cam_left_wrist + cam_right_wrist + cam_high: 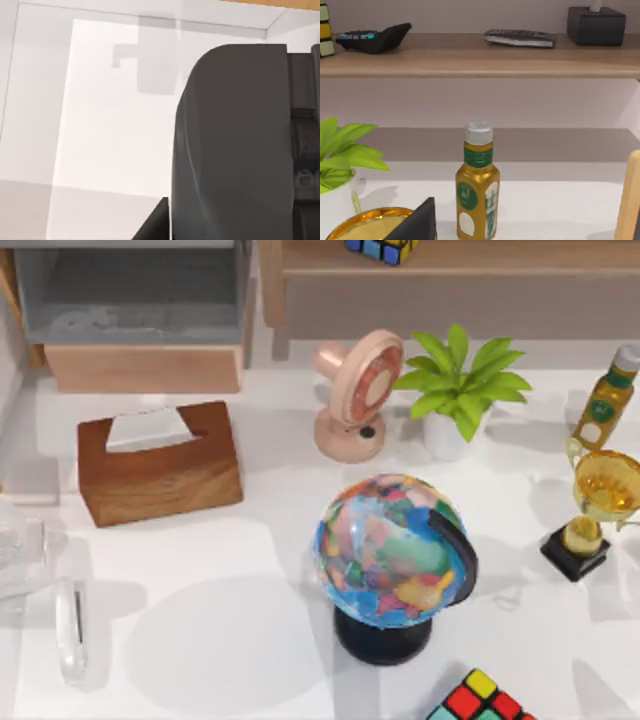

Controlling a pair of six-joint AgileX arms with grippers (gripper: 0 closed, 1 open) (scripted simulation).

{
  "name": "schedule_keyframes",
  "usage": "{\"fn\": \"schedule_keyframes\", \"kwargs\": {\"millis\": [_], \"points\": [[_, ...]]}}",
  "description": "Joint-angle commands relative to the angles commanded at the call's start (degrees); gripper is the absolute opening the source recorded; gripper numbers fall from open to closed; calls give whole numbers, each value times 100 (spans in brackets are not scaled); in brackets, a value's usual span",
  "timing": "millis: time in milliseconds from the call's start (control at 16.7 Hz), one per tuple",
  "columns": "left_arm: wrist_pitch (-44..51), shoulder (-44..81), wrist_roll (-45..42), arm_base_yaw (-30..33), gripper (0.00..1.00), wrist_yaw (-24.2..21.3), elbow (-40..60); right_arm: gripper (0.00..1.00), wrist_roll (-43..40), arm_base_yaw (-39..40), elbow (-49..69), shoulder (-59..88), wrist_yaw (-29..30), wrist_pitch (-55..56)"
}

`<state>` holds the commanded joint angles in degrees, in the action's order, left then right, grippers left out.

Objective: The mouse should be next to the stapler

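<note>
The mouse is out of view; the stapler is at the left of the table. A dark grey part of my left gripper (235,140) looms close in the left wrist view, over bare white table. In the right wrist view, a dark corner of my right gripper (420,222) pokes up beside the gold trophy's rim (365,225), facing a golden bottle (477,192) with a green label and silver cap.
On the table stand a wooden tissue box (160,462), a pink fan (355,395), a potted plant (458,385), a globe (395,560), a trophy (598,505), a bottle (606,400) and a Rubik's cube (478,702). A clear glassy shape (70,630) lies at the left.
</note>
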<state>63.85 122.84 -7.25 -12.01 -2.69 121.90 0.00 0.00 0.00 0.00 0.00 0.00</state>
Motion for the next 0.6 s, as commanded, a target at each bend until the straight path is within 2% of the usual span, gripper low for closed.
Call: {"fn": "schedule_keyframes", "kwargs": {"millis": [420, 600], "points": [[-435, -1095, 1430, 873, 0, 271, -1180, 100, 0, 0, 0, 0, 0, 0], [-721, -1556, 2048, 1219, 0, 360, -2040, 100, 0, 0, 0, 0, 0, 0]]}}
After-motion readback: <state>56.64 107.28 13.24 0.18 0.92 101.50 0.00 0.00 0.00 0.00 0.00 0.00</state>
